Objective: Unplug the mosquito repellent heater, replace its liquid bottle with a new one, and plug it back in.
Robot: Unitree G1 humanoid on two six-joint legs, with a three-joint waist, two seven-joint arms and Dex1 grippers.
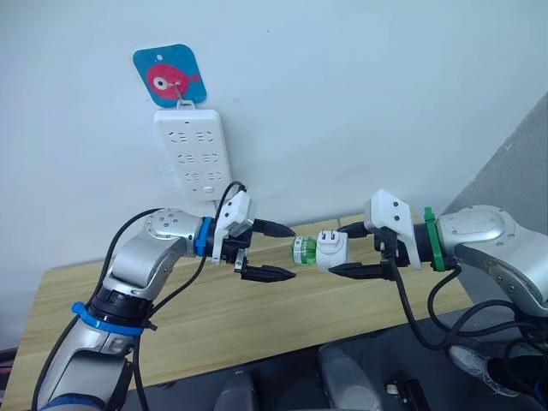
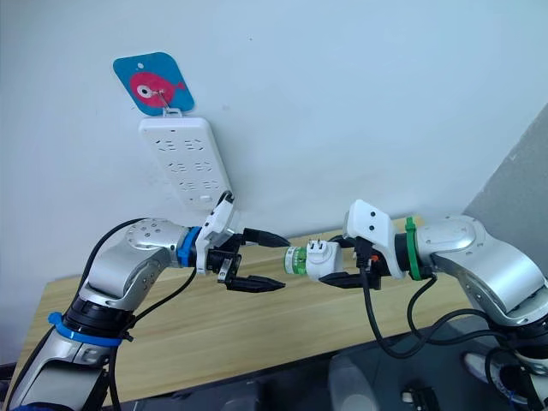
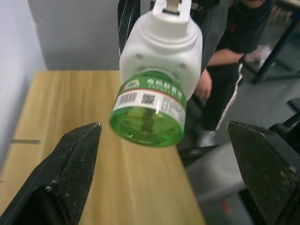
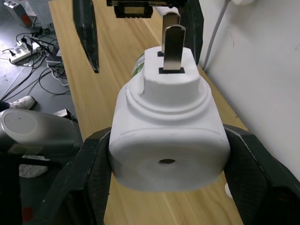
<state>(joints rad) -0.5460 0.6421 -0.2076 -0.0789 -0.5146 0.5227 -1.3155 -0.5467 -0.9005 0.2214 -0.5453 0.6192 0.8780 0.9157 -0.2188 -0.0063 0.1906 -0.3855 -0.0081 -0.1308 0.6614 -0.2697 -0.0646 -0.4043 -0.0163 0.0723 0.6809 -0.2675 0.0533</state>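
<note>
The right tool point(image 1: 364, 250) is clamping the mosquito repellent heater point(image 1: 332, 251) by its white sides, holding it in the air above the tabletop point(image 1: 103, 317) with the prongs up and the green bottle point(image 1: 303, 250) aimed at the left tool point(image 1: 276, 251). That tool is waiting with its fingers spread wide, the bottle's base just short of the gap, probably so it can grip and twist the bottle free. The bottle's neck is lying hidden inside the heater. The wall-hung power strip point(image 1: 193, 159) is standing well apart, its sockets vacant.
</note>
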